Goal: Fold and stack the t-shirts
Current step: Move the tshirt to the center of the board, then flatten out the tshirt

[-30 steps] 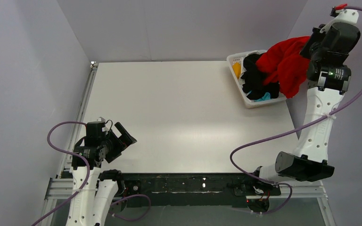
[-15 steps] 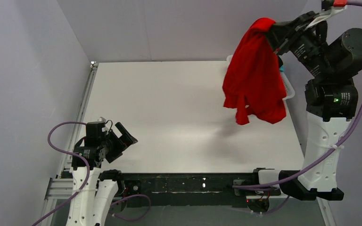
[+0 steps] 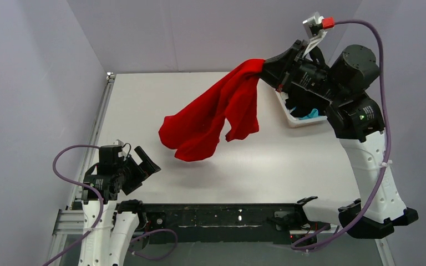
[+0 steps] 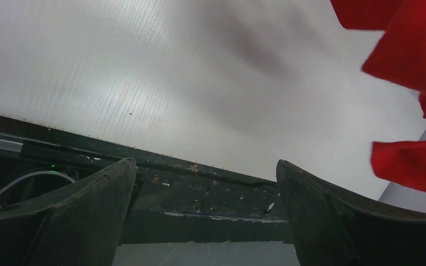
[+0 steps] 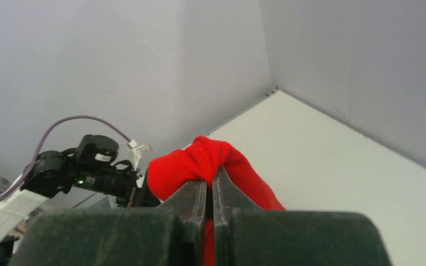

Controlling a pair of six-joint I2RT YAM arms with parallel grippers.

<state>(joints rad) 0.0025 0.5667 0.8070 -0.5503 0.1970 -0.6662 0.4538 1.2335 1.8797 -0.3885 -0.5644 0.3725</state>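
Pinching the red t-shirt (image 3: 211, 113) in the right end effector (image 3: 264, 66), up in the air over the bench (image 3: 144, 100), middle of the frame. Holding nothing in the left end effector (image 3: 148, 163), spread wide at lower left.

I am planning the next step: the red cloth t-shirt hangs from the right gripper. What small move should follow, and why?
Probably lower the right gripper toward the white table: the bright red cloth t-shirt hangs bunched in the air, pinched at one fold, not spread.
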